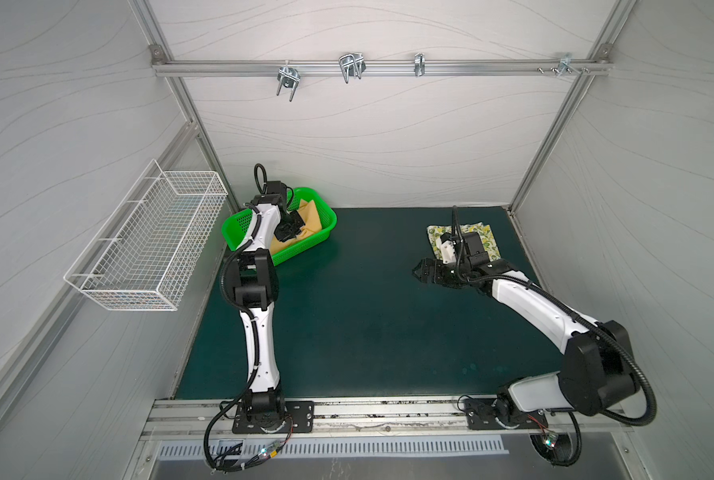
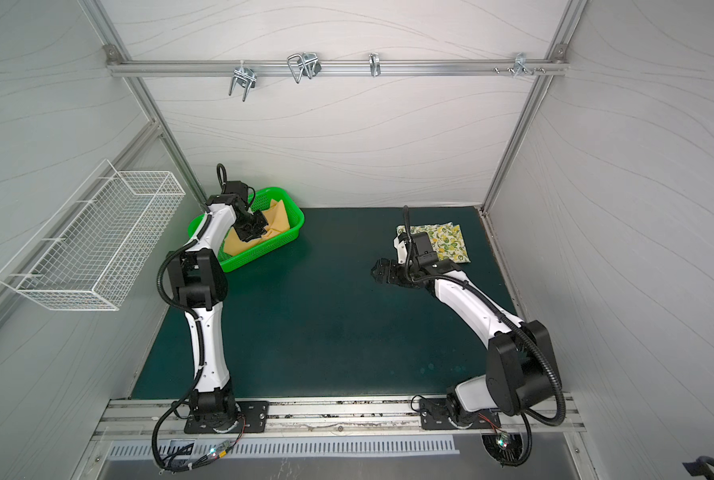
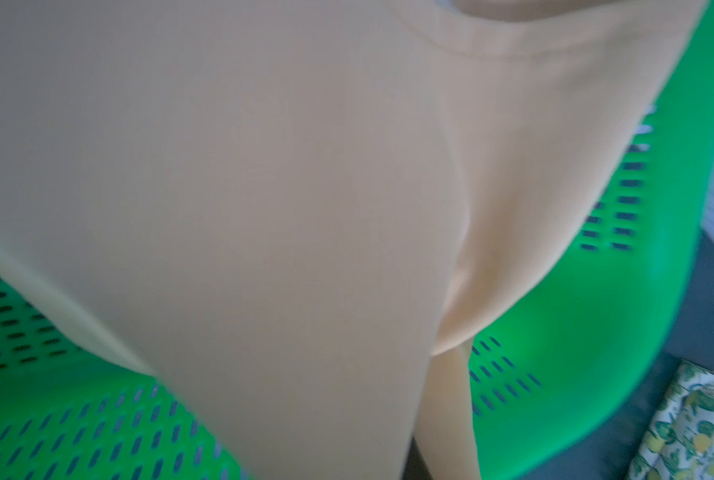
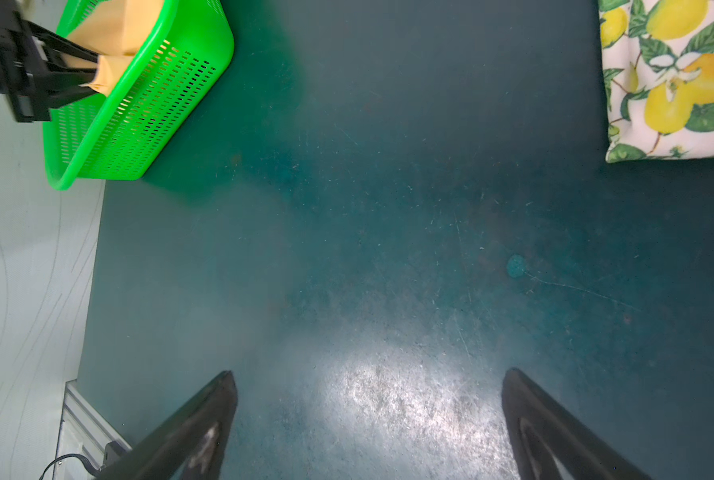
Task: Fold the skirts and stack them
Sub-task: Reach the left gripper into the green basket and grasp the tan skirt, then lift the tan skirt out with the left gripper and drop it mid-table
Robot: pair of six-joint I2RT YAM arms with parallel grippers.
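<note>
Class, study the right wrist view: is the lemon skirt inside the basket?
No, the lemon skirt lies flat on the mat, well apart from the basket, which holds the mustard skirt.

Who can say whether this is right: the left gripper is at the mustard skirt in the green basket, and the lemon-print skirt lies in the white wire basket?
One slip: the lemon-print skirt lies on the green mat, not in the white wire basket, as both top views show. The rest holds.

Robot test cell — lab enclosure. Aluminium-profile frame (image 1: 380, 68), grey panel walls (image 1: 347, 145), green mat (image 1: 368, 311). Left arm (image 1: 260, 345) and right arm (image 1: 529, 303) bolted to base rail (image 1: 388, 409).
</note>
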